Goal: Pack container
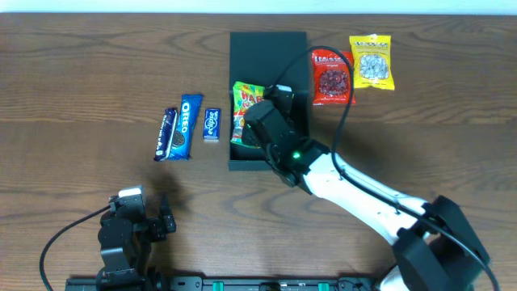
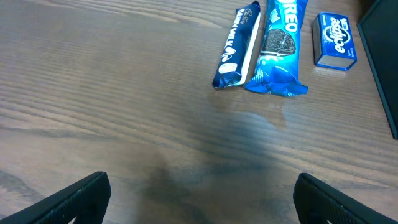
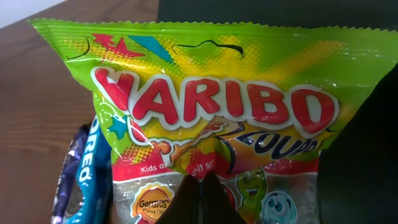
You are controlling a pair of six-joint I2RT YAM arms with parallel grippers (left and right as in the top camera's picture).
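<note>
Clamping the Haribo bag [image 3: 211, 112], the right tool [image 3: 200, 186] hangs over the container [image 1: 271, 56], left side; left tool [image 2: 199, 199] gapes, well apart.

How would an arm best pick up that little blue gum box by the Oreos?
Probably from straight above, pinching its two long sides: the gum box lies flat and narrow, with bare table between it and the Oreo packet and the container.

Glossy plastic Haribo bag [image 3: 211, 106] — matte container [image 1: 266, 50], wood-grain table [image 1: 81, 81].
</note>
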